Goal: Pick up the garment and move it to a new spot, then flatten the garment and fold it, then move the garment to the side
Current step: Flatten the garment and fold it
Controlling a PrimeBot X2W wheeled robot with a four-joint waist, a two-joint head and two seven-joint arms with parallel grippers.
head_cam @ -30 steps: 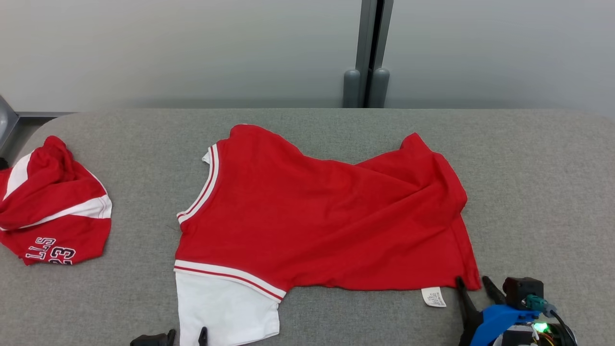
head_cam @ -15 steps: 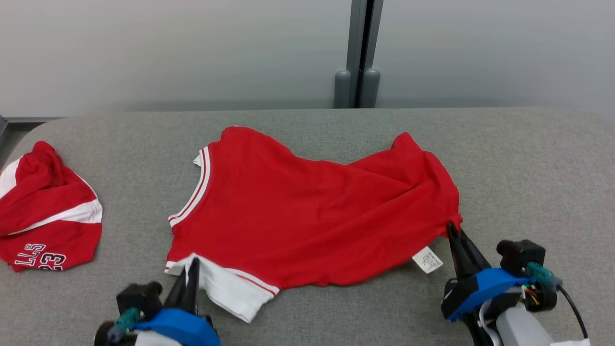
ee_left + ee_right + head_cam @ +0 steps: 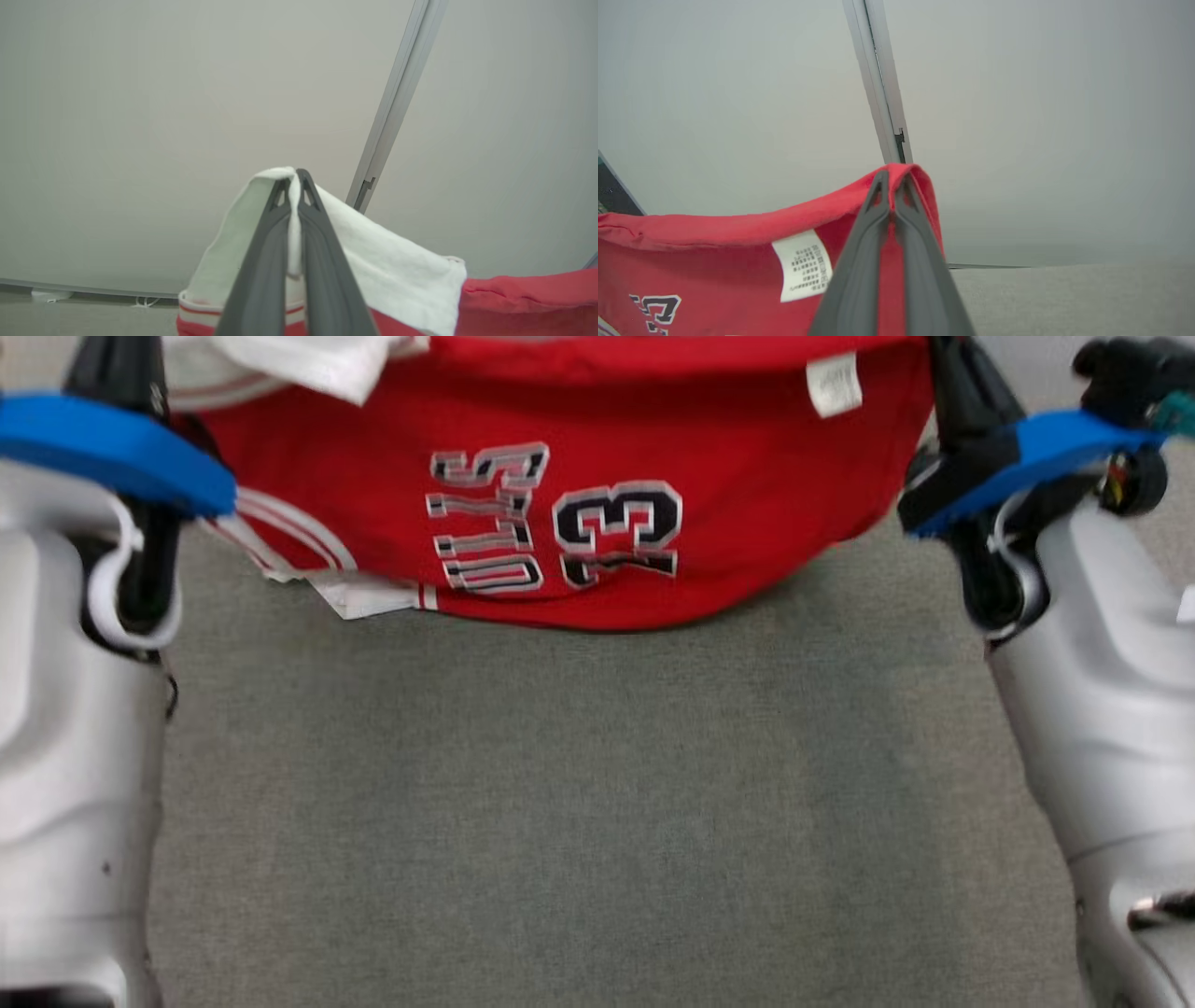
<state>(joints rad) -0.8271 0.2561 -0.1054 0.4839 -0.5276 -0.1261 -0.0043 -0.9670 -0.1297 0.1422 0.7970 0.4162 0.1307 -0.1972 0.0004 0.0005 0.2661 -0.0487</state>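
Observation:
The garment [image 3: 597, 448] is a red jersey with white trim and black-and-white lettering. It hangs spread between my two grippers above the grey table [image 3: 597, 803], and its lower edge sags toward the table. My left gripper [image 3: 293, 179] is shut on the white sleeve edge [image 3: 383, 261]. My right gripper [image 3: 892, 182] is shut on a red corner of the garment [image 3: 714, 252], beside the white care label [image 3: 803, 266]. In the head view both pale forearms [image 3: 65, 709] [image 3: 1111, 709] rise along the sides, and the top of the garment is cut off by the frame.
Grey table surface lies under and in front of the hanging cloth. Behind it is a plain pale wall with a metal post [image 3: 878, 93]. A dark object [image 3: 612, 196] shows at the far left of the right wrist view.
Both grippers shut on the garment's near edge and lifted it off the table, so it now hangs with the lettering showing. The head camera has tilted downward.

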